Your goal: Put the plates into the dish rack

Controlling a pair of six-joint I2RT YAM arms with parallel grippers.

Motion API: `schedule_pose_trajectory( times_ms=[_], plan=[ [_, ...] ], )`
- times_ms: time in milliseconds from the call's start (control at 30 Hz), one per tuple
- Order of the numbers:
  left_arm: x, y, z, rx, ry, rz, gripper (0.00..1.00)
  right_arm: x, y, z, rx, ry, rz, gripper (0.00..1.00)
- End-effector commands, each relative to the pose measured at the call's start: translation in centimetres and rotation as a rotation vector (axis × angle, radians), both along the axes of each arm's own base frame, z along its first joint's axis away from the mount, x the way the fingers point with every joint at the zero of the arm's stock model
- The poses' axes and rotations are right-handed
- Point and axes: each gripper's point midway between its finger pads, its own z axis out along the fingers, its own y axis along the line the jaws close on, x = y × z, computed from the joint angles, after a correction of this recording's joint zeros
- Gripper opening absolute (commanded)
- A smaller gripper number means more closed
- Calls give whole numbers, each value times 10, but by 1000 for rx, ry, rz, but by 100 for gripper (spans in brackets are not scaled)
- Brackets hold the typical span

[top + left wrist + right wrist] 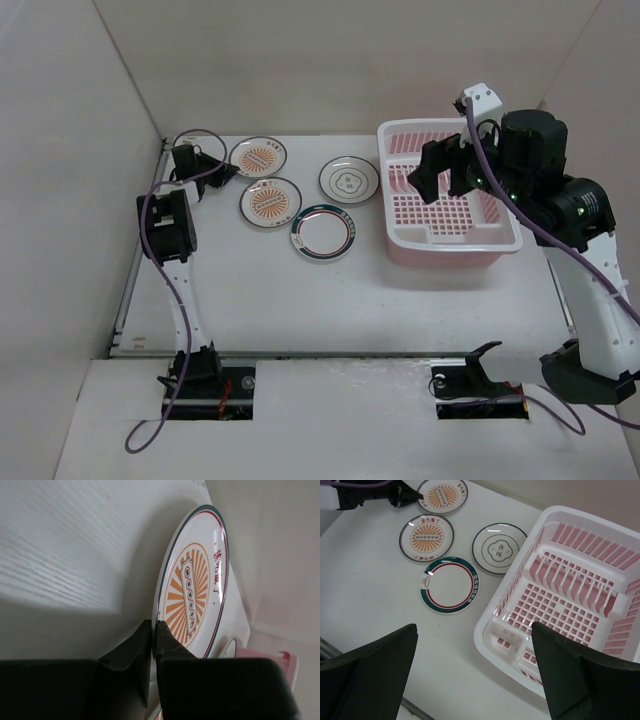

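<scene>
Four plates lie on the white table. My left gripper (226,170) (154,629) is shut on the left rim of the far orange sunburst plate (258,156) (196,575) (442,495). The second sunburst plate (270,201) (426,537), the grey flower plate (348,179) (499,548) and the green-rimmed plate (322,235) (451,584) lie flat beside it. The pink dish rack (455,243) (492,625) stands to the right with nothing in it. My right gripper (446,172) (474,627) hangs open above the rack's left edge, holding nothing.
White walls close in the table on the left, back and right; the held plate lies near the back left corner. The rack's row of upright prongs (580,582) runs across its middle. A small cup compartment (507,635) sits in the rack's near corner.
</scene>
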Motion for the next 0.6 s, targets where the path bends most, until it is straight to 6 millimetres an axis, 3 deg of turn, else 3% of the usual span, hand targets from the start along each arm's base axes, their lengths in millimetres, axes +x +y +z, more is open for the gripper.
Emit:
schedule_pose_trajectory(
  times_ms=[0, 67, 100, 133, 233, 333, 367, 433, 500, 567],
  plan=[
    [1, -11, 89, 5, -212, -62, 0, 2, 5, 18, 30, -72, 21, 100],
    [-3, -26, 112, 6, -250, -92, 0, 9, 6, 12, 25, -71, 7, 100],
    [-4, -26, 141, 30, -311, -98, 0, 9, 4, 11, 9, -86, -24, 100],
    [-6, -33, 153, 41, -336, -112, 0, 13, 2, 7, 2, -85, -65, 100],
    [-9, -32, 197, 67, -412, -105, 0, 22, 6, -9, -36, -106, -98, 100],
    [-12, -31, 227, 79, -417, -99, 0, 31, 21, -24, -78, -137, -50, 100],
    [-13, -29, 254, 88, -441, -86, 0, 30, 35, -33, -109, -145, -8, 100],
    [-17, -20, 266, 109, -381, -29, 0, 38, 51, -32, -186, -223, 35, 100],
    [-36, -18, 276, 71, -262, 20, 0, 43, 70, -24, -241, -306, 44, 100],
    [-60, -24, 277, 17, -155, 26, 0, 54, 91, -37, -367, -349, 93, 100]
  ],
)
